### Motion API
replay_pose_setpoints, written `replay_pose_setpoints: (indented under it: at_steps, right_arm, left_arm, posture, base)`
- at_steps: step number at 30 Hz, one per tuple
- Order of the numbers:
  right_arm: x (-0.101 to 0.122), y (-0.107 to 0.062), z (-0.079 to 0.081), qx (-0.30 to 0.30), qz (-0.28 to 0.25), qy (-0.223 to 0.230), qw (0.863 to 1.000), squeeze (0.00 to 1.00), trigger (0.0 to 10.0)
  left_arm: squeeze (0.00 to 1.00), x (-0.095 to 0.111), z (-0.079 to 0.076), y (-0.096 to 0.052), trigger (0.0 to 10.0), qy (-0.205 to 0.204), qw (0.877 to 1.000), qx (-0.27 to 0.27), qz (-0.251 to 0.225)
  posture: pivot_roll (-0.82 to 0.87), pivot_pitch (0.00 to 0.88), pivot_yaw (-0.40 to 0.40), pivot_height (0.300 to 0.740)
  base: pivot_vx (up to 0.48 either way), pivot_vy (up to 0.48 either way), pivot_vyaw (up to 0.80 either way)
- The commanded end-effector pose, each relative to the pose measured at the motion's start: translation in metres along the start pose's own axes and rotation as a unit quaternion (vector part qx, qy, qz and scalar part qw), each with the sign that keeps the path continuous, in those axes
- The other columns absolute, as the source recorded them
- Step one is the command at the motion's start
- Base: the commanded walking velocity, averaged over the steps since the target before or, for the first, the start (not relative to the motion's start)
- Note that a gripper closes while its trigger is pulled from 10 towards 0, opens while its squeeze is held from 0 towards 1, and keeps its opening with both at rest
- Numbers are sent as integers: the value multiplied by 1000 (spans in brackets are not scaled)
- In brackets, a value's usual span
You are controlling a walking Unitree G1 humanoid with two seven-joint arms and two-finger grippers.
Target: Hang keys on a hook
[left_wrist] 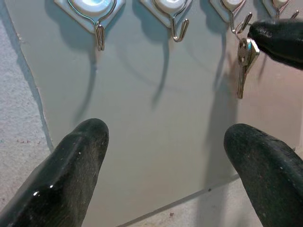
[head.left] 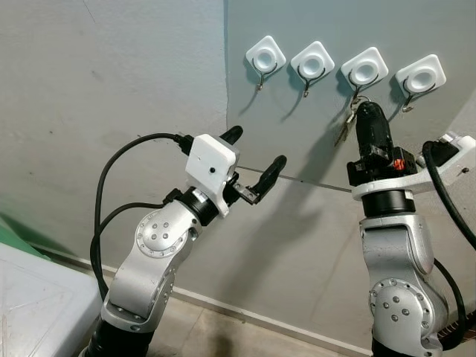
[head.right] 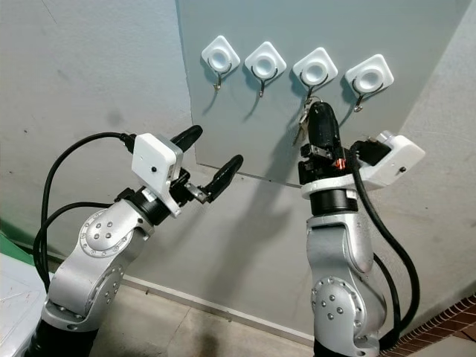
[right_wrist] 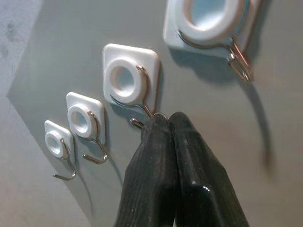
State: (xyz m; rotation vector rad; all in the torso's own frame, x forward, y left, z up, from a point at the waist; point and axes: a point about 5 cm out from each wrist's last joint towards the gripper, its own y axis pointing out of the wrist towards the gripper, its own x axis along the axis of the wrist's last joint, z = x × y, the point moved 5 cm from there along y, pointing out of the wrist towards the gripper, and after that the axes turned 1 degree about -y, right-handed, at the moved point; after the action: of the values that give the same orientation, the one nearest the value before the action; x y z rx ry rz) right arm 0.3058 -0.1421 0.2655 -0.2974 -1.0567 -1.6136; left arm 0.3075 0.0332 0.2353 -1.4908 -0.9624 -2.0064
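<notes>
waiting with fingers spread, the left gripper (head.left: 256,165) idles. the right gripper (right_wrist: 169,124) pinches the ring at the third hook (right_wrist: 137,124); keys (left_wrist: 246,61) dangle, light, stiff, slippery, best held by the ring.

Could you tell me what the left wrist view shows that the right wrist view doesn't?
Left wrist view: the keys dangling below the third hook, and the left claw wide open, away from the wall. Right wrist view: the right claw pressed shut at that hook, the keys hidden behind its fingers. Both share the row of white hooks on the grey panel.
</notes>
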Motion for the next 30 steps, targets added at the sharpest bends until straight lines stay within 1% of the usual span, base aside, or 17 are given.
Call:
replay_pose_setpoints:
  at_steps: [1,2,8,9,10,12,16,18,20,21,22,24,25,27,28,29,30]
  right_arm:
    - [-3,-2,-4,-18,2,33,999,0,10000]
    - [-6,-4,-4,-19,6,47,999,1000,10000]
    - [-8,-5,-2,-15,8,66,998,1000,10000]
    - [-10,-8,2,-1,12,53,999,1000,10000]
    - [-10,-8,2,-1,12,53,999,1000,10000]
    - [-13,-10,6,15,23,33,999,1000,10000]
    - [-21,-16,10,44,47,-20,998,1000,10000]
    - [-26,-20,14,72,62,-77,993,1000,10000]
    - [-27,-21,16,87,65,-112,988,1000,10000]
    - [-28,-23,20,115,66,-159,978,1000,10000]
    - [-28,-23,20,115,66,-159,978,1000,10000]
    - [-29,-26,19,127,70,-191,971,1000,10000]
    - [-29,-26,19,127,70,-191,971,1000,10000]
    - [-29,-30,11,121,77,-210,967,1000,10000]
    - [-29,-30,11,121,77,-210,967,1000,10000]
    - [-28,-34,4,113,83,-234,962,1000,10000]
    - [-28,-35,1,110,85,-244,960,1000,10000]
  left_arm:
    - [0,4,-3,0,10000,7,1000,-4,-4]
    - [0,3,-2,0,10000,4,1000,-2,-3]
    - [0,4,0,0,10000,3,1000,5,-2]
    - [0,3,1,0,10000,4,1000,9,-1]
    - [0,3,1,0,10000,4,1000,9,-1]
    - [0,3,2,0,10000,4,1000,12,0]
    - [0,1,4,-1,10000,8,1000,21,4]
    - [0,1,9,-3,10000,21,999,39,4]
    - [0,1,10,-3,10000,21,999,41,5]
    - [0,0,11,-3,10000,18,999,42,7]
    - [0,0,11,-3,10000,18,999,42,7]
    - [0,0,12,-3,10000,19,999,47,9]
    - [0,0,12,-3,10000,19,999,47,9]
    - [0,-2,15,-5,10000,21,998,54,13]
    - [0,-2,15,-5,10000,21,998,54,13]
    - [0,-5,19,-8,10000,24,997,65,18]
    - [0,-6,21,-9,10000,27,997,69,20]
  posture:
    - [-55,26,13,740]
    - [-55,26,13,740]
    - [-52,33,13,740]
    - [-52,33,13,740]
    - [-52,33,13,740]
    - [-51,41,15,740]
    - [-48,44,14,740]
    - [-46,48,14,740]
    - [-44,49,15,740]
    - [-43,50,16,740]
    - [-43,50,16,740]
    - [-42,50,17,740]
    - [-42,50,17,740]
    - [-41,50,18,740]
    - [-41,50,18,740]
    - [-41,51,16,740]
    - [-41,52,16,740]
  base:
    - [0,0,0]
    - [0,0,0]
    - [0,0,0]
    - [0,0,0]
    - [0,0,0]
    - [0,0,0]
    - [0,0,0]
    - [0,0,0]
    - [0,0,0]
    - [0,0,0]
    - [0,0,0]
    - [0,0,0]
    - [0,0,0]
    - [0,0,0]
    - [0,0,0]
    - [0,0,0]
    - [0,0,0]
